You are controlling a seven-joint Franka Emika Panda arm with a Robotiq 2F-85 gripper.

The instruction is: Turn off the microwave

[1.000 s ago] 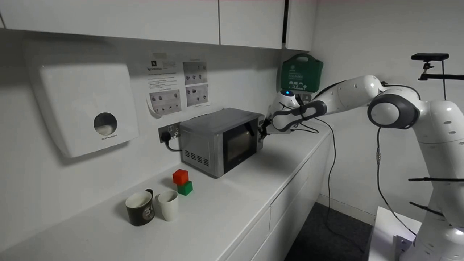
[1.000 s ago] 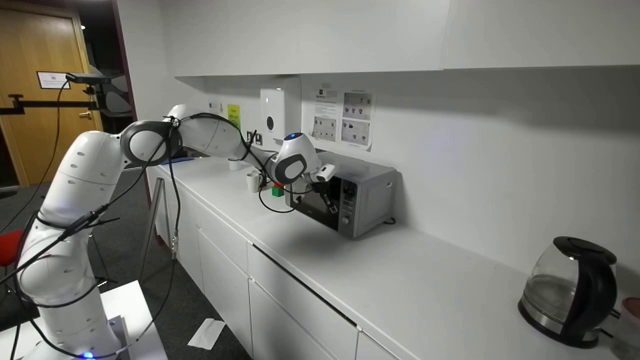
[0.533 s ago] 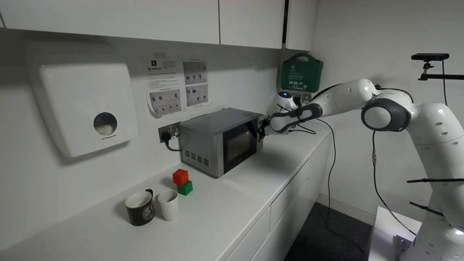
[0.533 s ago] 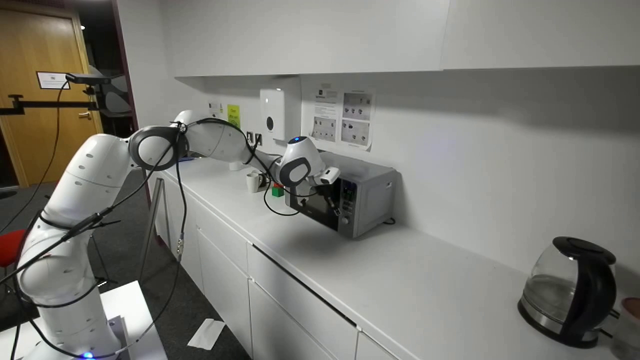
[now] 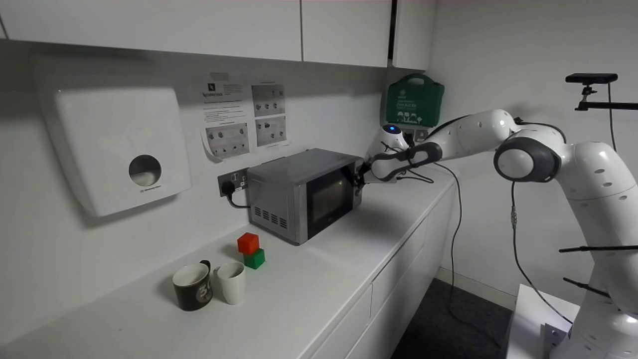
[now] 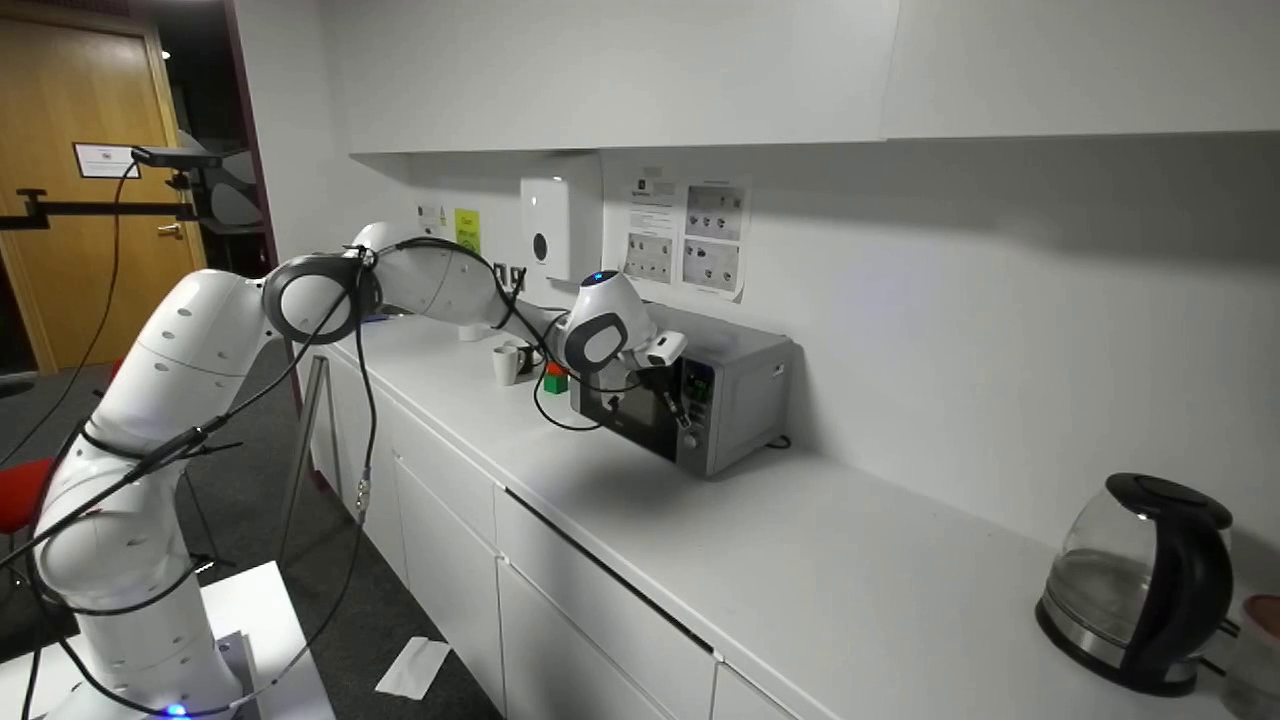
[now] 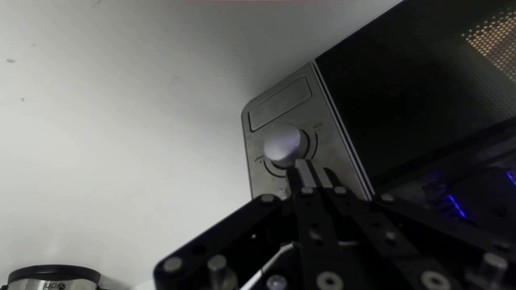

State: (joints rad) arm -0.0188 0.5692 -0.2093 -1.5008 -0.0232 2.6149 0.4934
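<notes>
The fingers (image 7: 305, 175) are together, tips by the knob (image 7: 283, 145) of the microwave (image 5: 301, 197), contact unclear; the microwave stands on the worktop (image 5: 309, 294) near a red block (image 5: 248, 244) on a green block (image 5: 255, 259), a kettle (image 6: 1140, 590) well apart

I watched the gripper (image 7: 313, 173) creep nearer the microwave's (image 6: 745, 400) control panel (image 7: 331, 151), the arm's elbow (image 5: 516, 158) sinking toward it.

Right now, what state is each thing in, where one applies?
Microwave: door shut, interior lit
Control knob: setting unreadable
Tool: shut, beside that knob, contact unclear
Power plug: in wall socket
Glass kettle: upright, lid shut
Black mug: upright
White mug: upright
Red cube: stacked on green cube
First-aid kit: closed
</notes>
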